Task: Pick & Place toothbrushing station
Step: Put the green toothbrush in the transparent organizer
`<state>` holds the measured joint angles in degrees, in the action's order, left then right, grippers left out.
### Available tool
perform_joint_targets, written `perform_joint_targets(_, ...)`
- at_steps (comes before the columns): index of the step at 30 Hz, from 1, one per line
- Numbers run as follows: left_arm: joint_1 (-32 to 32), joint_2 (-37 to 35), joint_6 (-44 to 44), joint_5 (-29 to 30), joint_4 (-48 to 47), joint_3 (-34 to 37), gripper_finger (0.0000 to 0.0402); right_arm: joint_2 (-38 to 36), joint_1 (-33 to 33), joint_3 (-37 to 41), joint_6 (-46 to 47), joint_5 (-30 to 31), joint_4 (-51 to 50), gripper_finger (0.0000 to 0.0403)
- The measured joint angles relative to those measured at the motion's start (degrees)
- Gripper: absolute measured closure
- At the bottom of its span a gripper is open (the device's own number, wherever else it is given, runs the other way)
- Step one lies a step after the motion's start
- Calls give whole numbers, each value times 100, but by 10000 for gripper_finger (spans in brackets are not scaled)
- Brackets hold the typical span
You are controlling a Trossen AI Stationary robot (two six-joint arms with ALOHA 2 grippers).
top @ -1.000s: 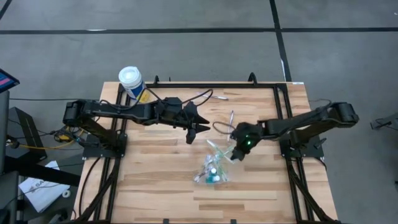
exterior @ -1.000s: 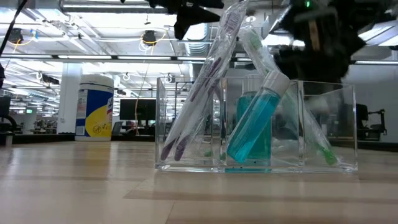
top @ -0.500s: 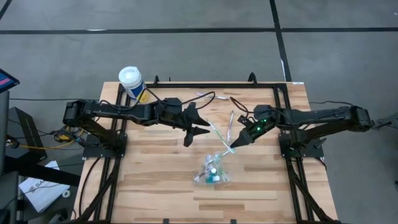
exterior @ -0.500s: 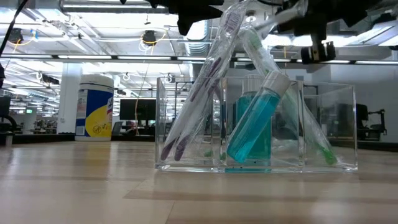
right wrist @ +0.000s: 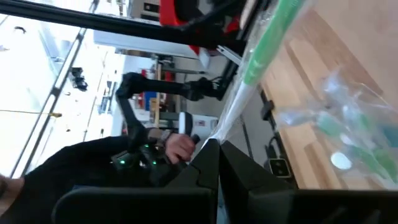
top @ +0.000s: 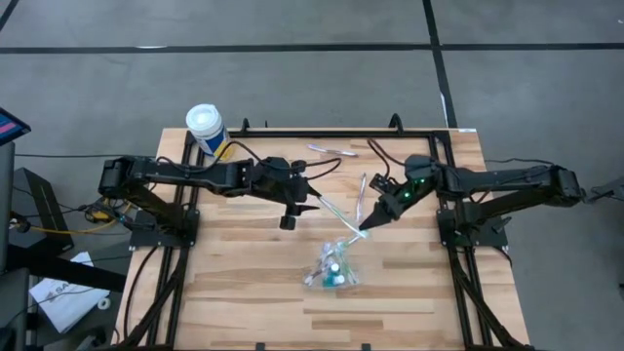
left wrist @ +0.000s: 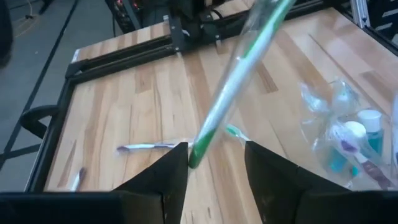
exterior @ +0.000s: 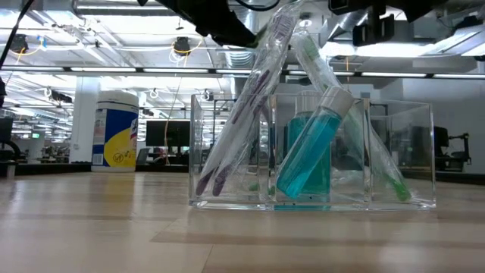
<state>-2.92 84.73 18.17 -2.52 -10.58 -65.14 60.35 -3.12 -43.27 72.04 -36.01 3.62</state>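
Observation:
The toothbrushing station [top: 331, 271] is a clear plastic holder standing on the wood table, its base on the table in the low view [exterior: 311, 152]. A purple toothbrush [exterior: 242, 114], a teal tube [exterior: 311, 148] and another green brush lean inside it. A green toothbrush in a clear wrapper [left wrist: 239, 62] hangs in the air between my grippers. My right gripper [top: 370, 224] is shut on it. My left gripper [left wrist: 216, 155] stands open around the brush's other end [left wrist: 199, 149]. My left gripper: the brush's green end [left wrist: 199, 149] lies close beside one finger [left wrist: 174, 168], and I cannot tell whether they touch. My right gripper pinches one end of the wrapped toothbrush [right wrist: 227, 121] between its two fingertips, coming from the table's right side. The brush runs off at a steep angle to the fingers, lifted clear of the table.
A white-capped canister with a yellow label [top: 206, 127] stands at the far left corner. Loose toothbrushes lie on the far part of the table [top: 331, 149] [top: 363, 187]. Black frame rails [top: 322, 134] border the table. A person [right wrist: 180, 146] shows beyond the table.
My right gripper has risen from beside the holder, staying shut, with the wrapped green toothbrush lifted along. The brush's free end now reaches between my left gripper's fingers. My left gripper has rolled about its own axis.

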Motion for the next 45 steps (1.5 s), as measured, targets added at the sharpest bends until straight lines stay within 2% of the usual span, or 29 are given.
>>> perform_joint_targets(5, 0, 0, -2, 1, 36, 0, 249, -1, -50, 0, 1, -24, 5, 403)
perform_joint_targets(11, 0, 0, -44, 0, 135, 0, 267, -1, -50, 0, 3, -24, 4, 403)
perform_joint_targets(14, 0, 0, -72, 0, 191, 0, 299, -1, -50, 0, 27, -24, 9, 403)
perform_joint_targets(18, 0, 0, -324, -91, 150, 0, 377, -7, -53, 2, 67, -21, 92, 403)
perform_joint_targets(24, 42, -4, -691, -273, 253, 0, 392, -3, -122, 4, 21, 42, 873, 399)
perform_joint_targets(28, 59, -4, -1114, -603, 409, 0, 393, -6, -356, 4, -44, 21, 1429, 364)
perform_joint_targets(32, 59, -4, -1779, -1421, 838, 0, 393, -6, -666, 4, -382, 28, 2132, 308)
perform_joint_targets(36, 102, -7, -2330, -1974, 1473, -11, 394, -3, -1000, 3, -916, 452, 2733, 255)
perform_joint_targets(42, 166, -7, -2856, -2018, 2223, -11, 394, -3, -1427, -186, -1651, 475, 2824, 201)
perform_joint_targets(45, 157, -7, -3183, -1650, 2711, -9, 395, -3, -1517, -190, -1794, 479, 2812, 192)
